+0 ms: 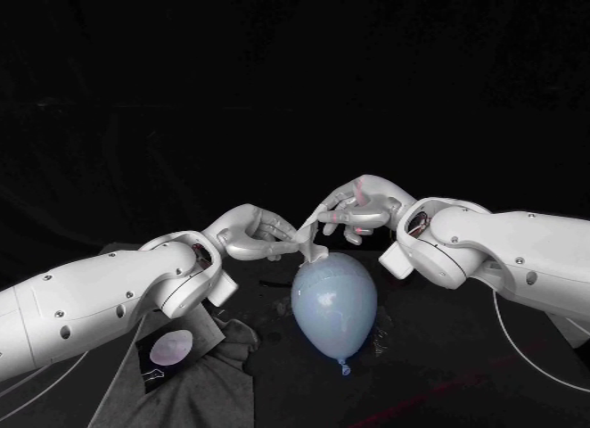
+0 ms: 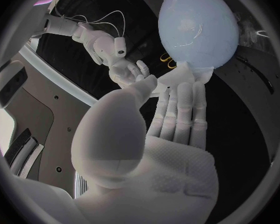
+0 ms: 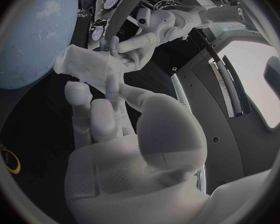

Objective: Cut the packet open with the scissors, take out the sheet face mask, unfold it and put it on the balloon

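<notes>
A pale blue balloon (image 1: 331, 303) (image 2: 198, 27) (image 3: 31, 35) lies on the black table, its knot toward the front edge. Just above its far end both hands meet. The white sheet face mask (image 1: 311, 241) (image 2: 191, 75) (image 3: 89, 67), still folded into a narrow bunch, hangs between them and reaches down to the balloon's top. My left hand (image 1: 257, 234) (image 2: 177, 117) (image 3: 146, 35) reaches for it from one side. From the other side my right hand (image 1: 353, 214) (image 3: 121, 134) (image 2: 124, 69) holds it with thumb and fingers.
A packet (image 1: 169, 349) with an oval picture lies on a crumpled grey cloth (image 1: 212, 379) at the front left, under my left arm. Yellow scissors handles (image 2: 167, 59) (image 3: 9, 162) lie on the table beside the balloon.
</notes>
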Available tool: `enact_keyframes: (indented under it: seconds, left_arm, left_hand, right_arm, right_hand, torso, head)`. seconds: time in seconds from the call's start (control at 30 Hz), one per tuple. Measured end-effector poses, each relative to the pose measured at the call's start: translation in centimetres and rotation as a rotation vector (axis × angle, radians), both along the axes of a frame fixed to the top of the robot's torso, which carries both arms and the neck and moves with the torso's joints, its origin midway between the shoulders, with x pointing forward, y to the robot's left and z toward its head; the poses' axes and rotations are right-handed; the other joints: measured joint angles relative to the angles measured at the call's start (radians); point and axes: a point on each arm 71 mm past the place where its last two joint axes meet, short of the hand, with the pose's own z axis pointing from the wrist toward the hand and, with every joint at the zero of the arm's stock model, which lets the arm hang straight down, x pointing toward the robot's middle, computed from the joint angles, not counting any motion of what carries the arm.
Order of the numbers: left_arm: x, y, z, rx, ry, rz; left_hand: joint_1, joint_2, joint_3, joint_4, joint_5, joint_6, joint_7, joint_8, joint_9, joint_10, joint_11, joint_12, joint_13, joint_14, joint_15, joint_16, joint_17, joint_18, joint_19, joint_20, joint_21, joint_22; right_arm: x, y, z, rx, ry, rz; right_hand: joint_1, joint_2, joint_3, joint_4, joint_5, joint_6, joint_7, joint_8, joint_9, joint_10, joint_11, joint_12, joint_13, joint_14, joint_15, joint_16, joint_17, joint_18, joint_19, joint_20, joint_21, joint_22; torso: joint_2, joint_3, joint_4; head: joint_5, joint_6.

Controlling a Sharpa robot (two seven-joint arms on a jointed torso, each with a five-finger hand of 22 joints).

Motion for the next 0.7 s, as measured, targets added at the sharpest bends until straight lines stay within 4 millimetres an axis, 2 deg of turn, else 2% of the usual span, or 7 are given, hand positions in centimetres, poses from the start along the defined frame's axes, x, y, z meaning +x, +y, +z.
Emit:
enact_keyframes:
  seconds: [0.03, 0.2, 0.3, 0.5, 0.53, 0.6, 0.7]
  left_arm:
    - [0.0, -0.1, 0.0, 0.003, -0.001, -0.006]
    - [-0.1, -0.4, -0.1, 0.014, -0.003, -0.029]
    - [-0.1, -0.7, -0.1, 0.016, -0.006, -0.035]
    - [-0.1, -1.3, 0.0, 0.012, -0.02, -0.03]
    - [0.0, -1.4, 0.0, 0.01, -0.024, -0.023]
    - [0.2, -1.3, 0.0, 0.004, -0.034, 0.0]
    - [0.5, -1.2, 0.1, -0.008, -0.046, 0.04]
  left_hand:
    - [0.005, 0.005, 0.002, -0.002, 0.0, 0.003, 0.001, 0.0, -0.001, 0.002, -0.002, -0.003, -0.002, -0.001, -0.001, -0.002, -0.002, 0.0, 0.0, 0.0, 0.0, 0.0]
    - [0.031, 0.02, 0.017, -0.017, 0.0, 0.028, 0.008, 0.0, -0.004, 0.024, -0.009, -0.012, -0.013, 0.0, -0.001, -0.002, -0.007, -0.001, 0.004, 0.004, 0.0, 0.0]
    - [0.039, 0.028, 0.027, -0.021, 0.0, 0.066, 0.004, 0.005, -0.004, 0.071, -0.016, -0.004, -0.014, 0.018, -0.016, 0.013, -0.007, -0.001, 0.017, 0.001, 0.018, 0.007]
    - [0.061, 0.05, 0.021, -0.032, 0.0, 0.172, -0.039, 0.06, 0.01, 0.187, -0.067, 0.061, 0.009, 0.084, -0.06, 0.081, 0.013, -0.001, 0.049, -0.024, 0.08, 0.041]
    - [0.062, 0.052, 0.021, -0.032, -0.001, 0.197, -0.05, 0.074, 0.013, 0.208, -0.082, 0.082, 0.021, 0.109, -0.072, 0.099, 0.022, -0.002, 0.063, -0.031, 0.1, 0.051]
    - [0.06, 0.054, 0.024, -0.035, -0.001, 0.208, -0.058, 0.086, 0.013, 0.221, -0.095, 0.1, 0.034, 0.141, -0.082, 0.12, 0.055, -0.002, 0.073, -0.041, 0.122, 0.063]
    - [0.058, 0.056, 0.041, -0.039, -0.004, 0.209, -0.059, 0.099, 0.013, 0.226, -0.1, 0.118, 0.049, 0.173, -0.089, 0.136, 0.091, -0.002, 0.081, -0.049, 0.145, 0.076]
  right_arm:
    - [0.0, 0.0, 0.0, 0.001, 0.0, 0.0]
    - [0.0, 0.0, 0.0, 0.005, -0.001, -0.002]
    - [-0.1, 0.1, 0.1, 0.009, -0.003, -0.003]
    - [-0.1, 0.1, 0.1, 0.021, -0.006, -0.008]
    - [-0.1, 0.0, 0.1, 0.023, -0.006, -0.009]
    - [-0.1, 0.0, 0.1, 0.026, -0.007, -0.014]
    - [0.1, -0.2, 0.1, 0.028, -0.009, -0.023]
  right_hand:
    - [0.0, 0.0, 0.0, 0.0, 0.0, 0.001, 0.001, 0.0, 0.0, 0.0, 0.0, 0.0, 0.0, 0.0, 0.0, 0.0, 0.0, 0.007, 0.0, 0.0, 0.0, 0.0]
    - [0.0, 0.0, 0.0, 0.0, -0.001, 0.001, 0.0, 0.0, 0.0, 0.0, 0.0, 0.0, 0.0, 0.001, 0.001, 0.0, 0.0, 0.012, 0.0, 0.0, 0.0, 0.001]
    - [0.0, 0.0, 0.0, -0.001, -0.002, 0.001, 0.0, 0.0, 0.0, 0.0, 0.0, 0.0, 0.001, 0.001, 0.001, 0.0, -0.001, 0.012, 0.0, 0.0, 0.0, 0.001]
    - [0.0, 0.0, 0.0, -0.001, -0.004, 0.001, 0.0, 0.0, 0.0, 0.0, 0.0, 0.0, 0.001, 0.001, 0.002, 0.0, -0.001, 0.012, 0.0, 0.0, 0.0, 0.001]
    - [0.0, 0.0, 0.001, -0.001, -0.004, 0.001, 0.0, 0.0, 0.0, 0.0, 0.0, 0.0, 0.001, 0.001, 0.002, 0.0, -0.001, 0.012, 0.0, 0.0, 0.0, 0.001]
    - [0.0, 0.0, 0.001, -0.001, -0.004, 0.001, 0.0, 0.0, 0.0, 0.0, 0.0, 0.0, 0.001, 0.001, 0.002, 0.0, -0.002, 0.012, 0.0, 0.0, 0.0, 0.001]
    - [0.002, 0.001, 0.001, -0.001, -0.001, 0.001, 0.0, 0.0, 0.0, 0.0, 0.0, 0.0, 0.001, 0.001, 0.002, 0.0, -0.002, 0.012, 0.0, 0.0, 0.0, 0.0]
  torso:
    - [0.0, 0.0, 0.0]
    - [-0.001, 0.0007, -0.0004]
    - [-0.001, 0.0008, -0.001]
    - [-0.001, 0.0012, -0.001]
    - [-0.001, 0.0012, -0.001]
    - [-0.001, 0.0012, -0.001]
    - [-0.002, 0.0012, -0.001]
  head:
    - [0.0, 0.0]
    - [0.002, -0.001]
    - [0.003, -0.001]
    - [0.006, 0.001]
    - [0.006, 0.001]
    - [0.006, 0.002]
    - [0.004, 0.003]
